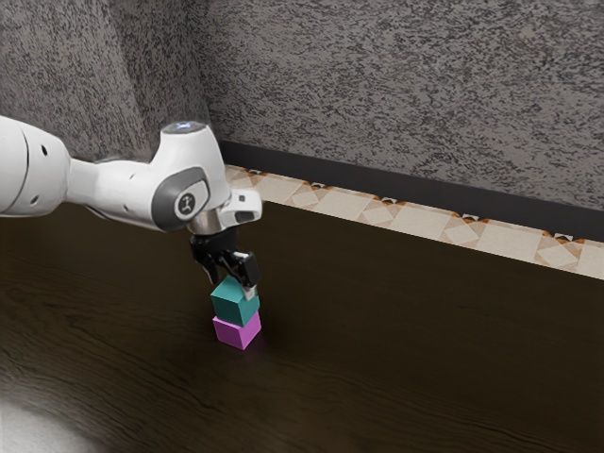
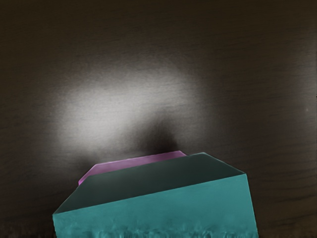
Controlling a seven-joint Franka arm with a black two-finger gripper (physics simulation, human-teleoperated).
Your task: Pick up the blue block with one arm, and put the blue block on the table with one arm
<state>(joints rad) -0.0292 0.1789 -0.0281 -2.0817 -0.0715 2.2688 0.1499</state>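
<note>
"Where was the blue block?"

"Stacked on the magenta block, roughly squared over it, with my claw right at its upper part. Neither of them was tilted that I could see."

"Did you have it clamped?"

"I couldn't tell. The far side of the block was hidden from me, so I wouldn't swear to a grip or to the lack of one."

"How did you think it would handle?"

"Stiff and light, I guessed, the sort that wouldn't dent or give under a squeeze. Nothing about it looked fragile. The flat faces seemed smooth enough to slide a little if I pinched too near the top edge."

"So where was the best hold?"

"On two opposite upright faces, level with each other, around mid-height. A corner hold would have twisted it. Any lower and I risked catching the magenta one beneath and dragging it along."

"And after that?"

"A straight lift first, to part the two cleanly, then a move sideways and a flat, gentle landing on the table. All of that was still left to do."
</note>
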